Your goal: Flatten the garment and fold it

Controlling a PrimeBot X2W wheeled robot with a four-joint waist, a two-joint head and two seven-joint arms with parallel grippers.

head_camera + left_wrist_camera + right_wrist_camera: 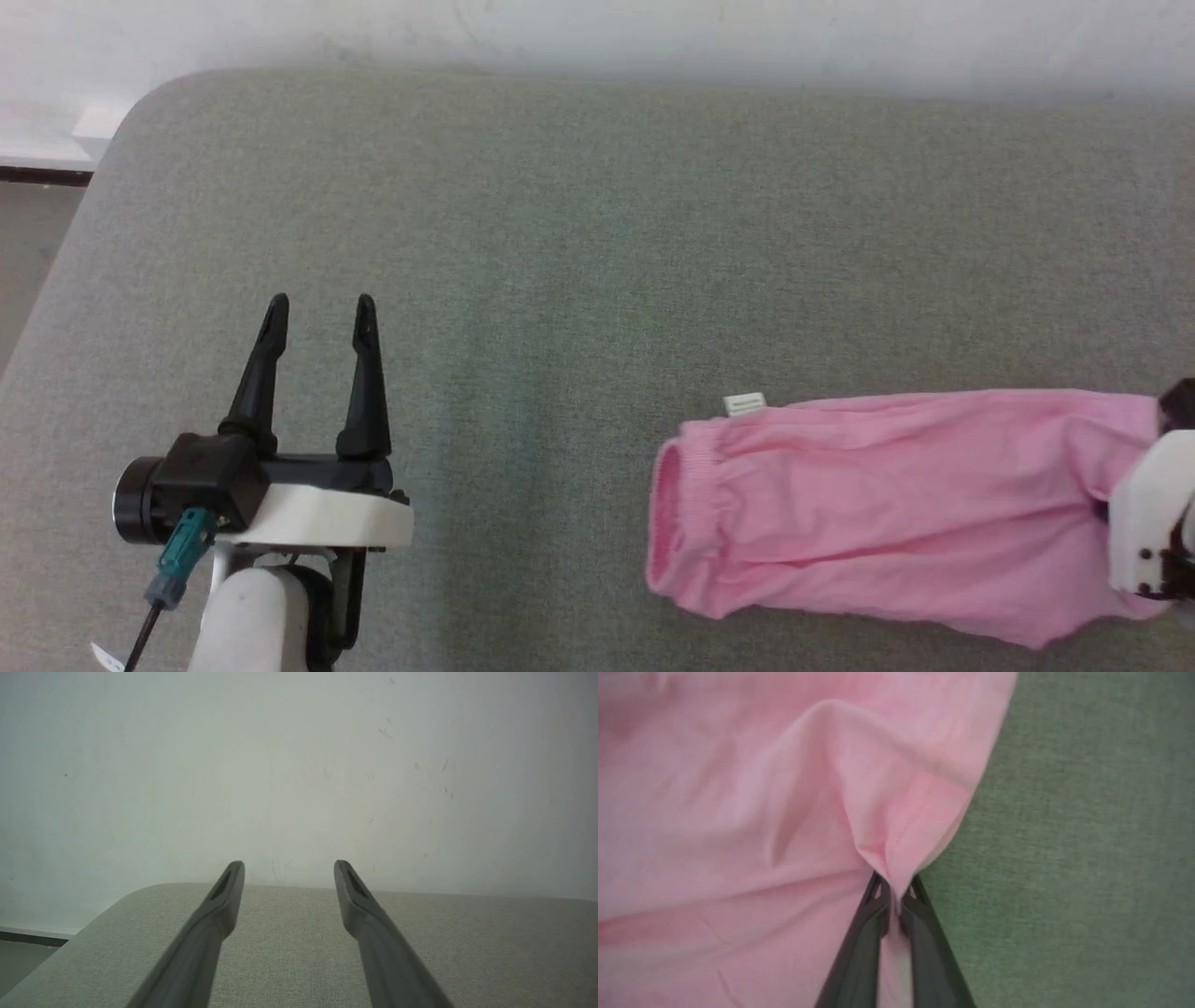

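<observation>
Hem pinch | right gripper point(896, 883) clamped on hem of pink shorts point(887, 504) | left gripper point(317, 313) spread, idle | I'd pull outward low and slow, fabric taut.

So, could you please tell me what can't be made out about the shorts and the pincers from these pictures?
Head view: the garment has its right end partly covered by the right arm's white housing.
Head view: the white tag is too small to read.
Right wrist view: the right pincer is shut on a bunched fold; how many layers it pinches is hidden inside the fold.
</observation>
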